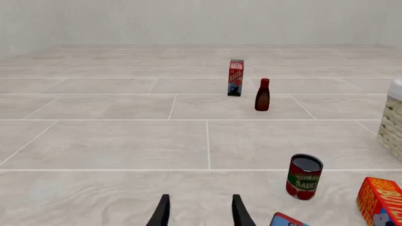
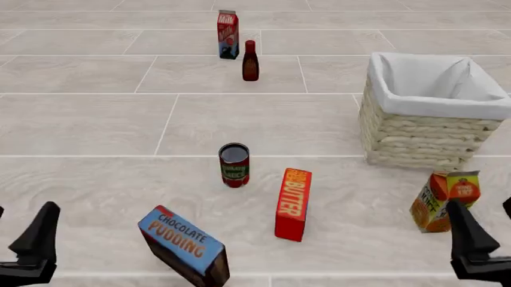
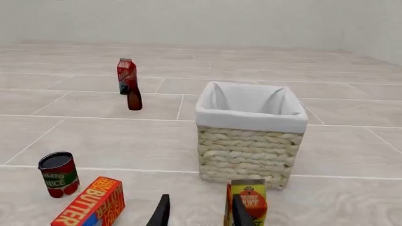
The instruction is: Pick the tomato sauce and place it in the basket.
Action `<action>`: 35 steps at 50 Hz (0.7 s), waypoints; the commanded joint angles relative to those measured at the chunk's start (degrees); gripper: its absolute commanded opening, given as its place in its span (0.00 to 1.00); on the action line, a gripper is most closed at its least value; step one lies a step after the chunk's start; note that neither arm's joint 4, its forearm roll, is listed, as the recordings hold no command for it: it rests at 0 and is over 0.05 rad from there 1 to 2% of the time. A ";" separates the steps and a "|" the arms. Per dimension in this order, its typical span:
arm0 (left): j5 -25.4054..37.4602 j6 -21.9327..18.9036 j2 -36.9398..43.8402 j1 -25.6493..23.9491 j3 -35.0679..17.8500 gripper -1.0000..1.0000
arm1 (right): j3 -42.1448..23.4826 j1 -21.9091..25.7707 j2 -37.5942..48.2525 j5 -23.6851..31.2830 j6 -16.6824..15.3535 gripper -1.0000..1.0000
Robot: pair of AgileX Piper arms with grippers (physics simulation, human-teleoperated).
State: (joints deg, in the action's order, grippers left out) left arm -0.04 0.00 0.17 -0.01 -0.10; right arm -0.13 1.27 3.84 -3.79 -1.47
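Nearest the camera, the left gripper (image 2: 30, 248) and right gripper (image 2: 473, 245) hover with fingers spread, holding nothing. Farther on, the tomato sauce (image 2: 234, 165) stands upright mid-table, with the basket (image 2: 423, 134) well apart at far right.

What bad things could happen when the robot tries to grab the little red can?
The small dark-red tomato sauce can with a green label stands close to the flat-lying red butter box and the tilted blue chocolate pudding box; a reaching end effector might knock into them. The tall woven cream basket has high walls, so a can carried low might hit its rim.
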 commanded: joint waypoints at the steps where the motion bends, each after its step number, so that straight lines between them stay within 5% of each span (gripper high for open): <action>1: -0.07 0.00 0.27 -0.01 -0.15 1.00 | -0.31 -1.52 -3.71 4.57 1.82 1.00; 10: -0.06 0.00 0.27 0.01 -0.15 1.00 | -2.92 0.50 2.30 2.93 0.57 1.00; 29: -0.07 -0.01 0.26 0.00 -0.15 1.00 | -8.89 5.79 39.16 -20.50 -4.94 1.00; 35: -0.07 -0.01 0.26 0.01 -0.15 1.00 | -11.93 8.30 45.60 -22.93 -5.12 1.00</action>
State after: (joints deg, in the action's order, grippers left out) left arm -0.11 -0.01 0.42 0.00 -0.24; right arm -8.18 6.20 36.03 -19.65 -5.19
